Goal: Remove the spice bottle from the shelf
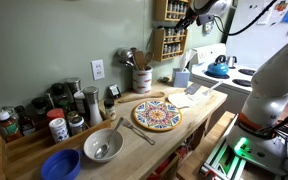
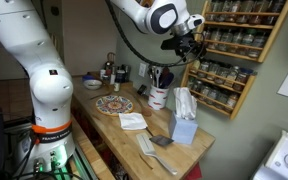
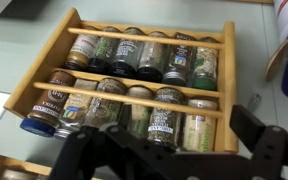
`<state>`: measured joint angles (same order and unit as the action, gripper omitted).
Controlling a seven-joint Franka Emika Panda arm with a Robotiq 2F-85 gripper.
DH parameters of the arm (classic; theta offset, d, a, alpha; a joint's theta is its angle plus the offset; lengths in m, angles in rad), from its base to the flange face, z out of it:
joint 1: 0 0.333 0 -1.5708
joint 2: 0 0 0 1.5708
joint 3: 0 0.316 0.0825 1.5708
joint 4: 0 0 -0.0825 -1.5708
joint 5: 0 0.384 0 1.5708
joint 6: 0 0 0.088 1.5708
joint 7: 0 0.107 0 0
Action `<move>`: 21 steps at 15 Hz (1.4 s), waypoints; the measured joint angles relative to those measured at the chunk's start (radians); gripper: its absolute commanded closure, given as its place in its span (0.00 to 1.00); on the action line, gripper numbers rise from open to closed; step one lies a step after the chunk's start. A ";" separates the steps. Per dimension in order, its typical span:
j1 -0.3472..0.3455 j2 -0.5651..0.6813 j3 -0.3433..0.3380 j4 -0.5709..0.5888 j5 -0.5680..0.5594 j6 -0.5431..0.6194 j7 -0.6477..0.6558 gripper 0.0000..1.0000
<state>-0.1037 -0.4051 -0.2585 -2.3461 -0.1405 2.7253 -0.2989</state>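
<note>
Bottles (image 3: 149, 60) stand packed side by side on the shelf (image 3: 36, 68), straight ahead of the gripper (image 3: 164, 150), which is spread wide and empty. Closing in carelessly, it may wedge against neighbours and tip several out.

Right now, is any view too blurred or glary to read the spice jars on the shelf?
Wrist view: jars on the shelf are evenly lit, but the label text is soft; the hand is a dark, out-of-focus shape. In exterior view 1 the shelf is small, in exterior view 2 larger, both with no glare and unreadable jars.
</note>
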 measured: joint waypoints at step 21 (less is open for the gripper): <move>0.437 0.137 -0.379 0.136 0.560 0.135 -0.472 0.00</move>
<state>0.3329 -0.2684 -0.6371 -2.2104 0.4199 2.8599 -0.7710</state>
